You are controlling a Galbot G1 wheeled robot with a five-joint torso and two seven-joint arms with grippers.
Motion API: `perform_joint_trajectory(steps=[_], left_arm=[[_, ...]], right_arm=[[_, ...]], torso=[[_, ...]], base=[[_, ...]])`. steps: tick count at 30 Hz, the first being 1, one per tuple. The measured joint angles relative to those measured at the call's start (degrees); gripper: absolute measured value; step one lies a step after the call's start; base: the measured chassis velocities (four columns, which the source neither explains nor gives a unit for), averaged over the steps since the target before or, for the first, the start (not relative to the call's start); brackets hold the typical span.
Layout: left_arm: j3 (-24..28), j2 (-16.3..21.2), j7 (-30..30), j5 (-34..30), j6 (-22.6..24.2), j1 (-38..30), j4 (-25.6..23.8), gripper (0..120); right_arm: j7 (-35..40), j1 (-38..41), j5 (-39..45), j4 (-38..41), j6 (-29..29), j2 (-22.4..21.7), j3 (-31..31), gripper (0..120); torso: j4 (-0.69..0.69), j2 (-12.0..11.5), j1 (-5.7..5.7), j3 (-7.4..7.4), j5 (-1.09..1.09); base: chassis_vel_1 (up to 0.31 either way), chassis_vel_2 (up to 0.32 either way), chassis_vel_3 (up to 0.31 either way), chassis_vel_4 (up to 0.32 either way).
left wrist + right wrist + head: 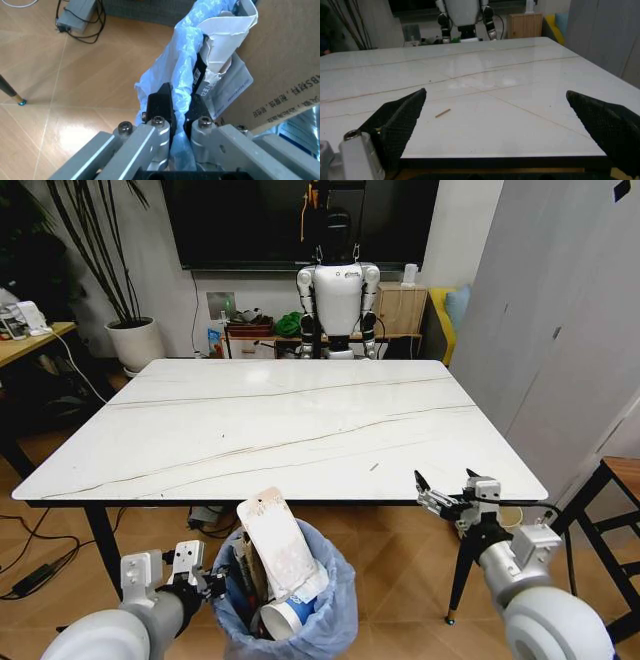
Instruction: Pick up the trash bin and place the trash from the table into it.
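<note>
bin: the trash bin (290,605) hangs below the near edge of the table (200,420), stuffed with trash (280,550).
left gripper: the left gripper (179,108) is clamped on the bin's blue bag rim, left side.
right gripper: the right gripper (440,500) hovers at the table's near right corner, jaws spread wide, empty.
leftover: a small brown sliver (442,113) lies on the table just beyond the right gripper.
advice: keep the bin level; approach the sliver low.

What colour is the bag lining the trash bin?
Light blue, crinkled plastic; the trash bin shows it best in the head view.
</note>
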Motion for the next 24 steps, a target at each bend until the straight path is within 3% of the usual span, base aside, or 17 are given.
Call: perform_joint_trajectory(steps=[10,24], left_arm=[[-1.93,-3.4,10.02,17.82,0.0,5.84,-0.03,0],[-3.56,-7.11,11.6,20.0,0.0,8.09,-0.48,0]], right_arm=[[-1.46,-4.72,-6.52,1.77,2.57,5.24,0.04,100],[-1.81,-8.22,-9.96,1.84,3.67,7.33,-2.16,100]], torso=[[0.0,-3.03,-1.6,-1.4,-0.01],[-0.01,-6.85,-3.68,-3.14,0.0]], base=[[0.0,0.0,0.0,0.0],[0.0,0.0,0.0,0.0]])
